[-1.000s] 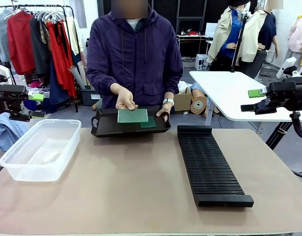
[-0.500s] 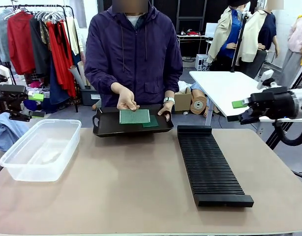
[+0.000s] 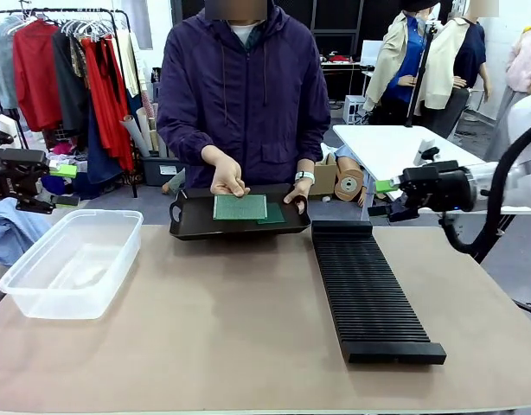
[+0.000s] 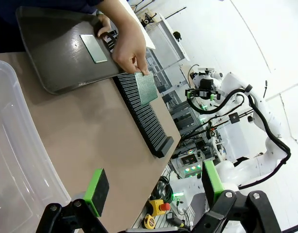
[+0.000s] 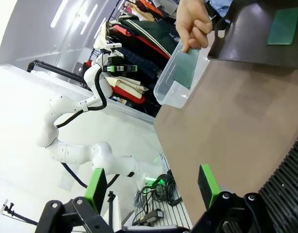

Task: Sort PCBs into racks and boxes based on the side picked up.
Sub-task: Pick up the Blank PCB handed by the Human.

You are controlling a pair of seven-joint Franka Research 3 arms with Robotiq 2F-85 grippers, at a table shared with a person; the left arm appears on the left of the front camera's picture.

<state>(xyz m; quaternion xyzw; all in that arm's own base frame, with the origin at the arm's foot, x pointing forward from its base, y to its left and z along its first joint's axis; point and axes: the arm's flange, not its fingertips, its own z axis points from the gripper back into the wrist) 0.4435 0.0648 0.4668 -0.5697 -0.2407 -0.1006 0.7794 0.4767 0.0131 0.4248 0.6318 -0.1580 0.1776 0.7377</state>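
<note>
Front view: both end effectors open, one PCB lifted over the tray

Left end effector [image 4: 154, 187] hangs in the air off the table's [image 3: 248, 328] left edge. The left wrist view shows its green pads spread wide with nothing between them. Clear box [image 3: 120, 261] sits on the table at the left edge. Black tray [image 3: 239, 228] with handles is at the middle of the far edge; it is held up above the table. Person's hand [image 3: 227, 180] pinches a PCB [image 3: 240, 207] by its edge, raised off the tray, pale dotted face toward the front camera. Second PCB [image 3: 272, 214], darker green, lies flat in the tray, partly behind the first. Other hand [image 3: 297, 192] grips the tray's handle on the rack side. Black ribbed rack [image 3: 369, 294] lies right of middle, running from the far edge toward the near edge, its far end just beside the tray. Right end effector [image 5: 152, 187] hovers above the far edge, right of the rack's far end, pointing toward the tray. The right wrist view shows its pads wide apart, nothing gripped.
</note>
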